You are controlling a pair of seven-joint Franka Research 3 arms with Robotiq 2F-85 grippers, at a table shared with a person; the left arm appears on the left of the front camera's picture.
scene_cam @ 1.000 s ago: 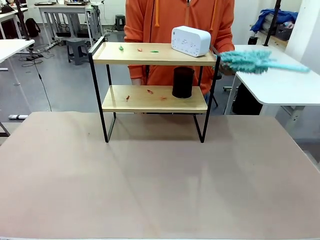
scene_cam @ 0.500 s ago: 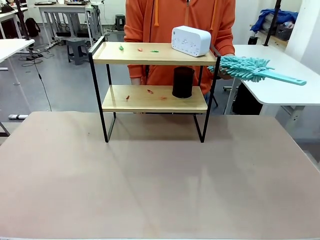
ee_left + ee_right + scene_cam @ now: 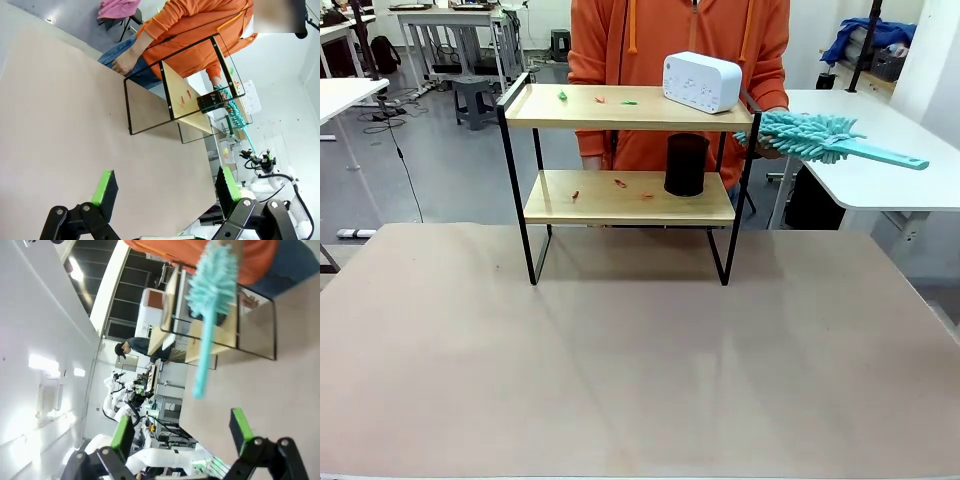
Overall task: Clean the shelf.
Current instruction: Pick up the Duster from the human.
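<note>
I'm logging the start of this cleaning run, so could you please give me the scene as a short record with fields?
shelf: on table, in front of person
top board: white box, small scraps
lower board: black cup, red scraps
duster: teal, held by person beside shelf's right end
left gripper: open, empty
right gripper: open, empty

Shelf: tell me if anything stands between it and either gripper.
From the right gripper, the teal duster that the person holds out hangs across the line to the shelf. From the left gripper, nothing visible stands in the way.
</note>
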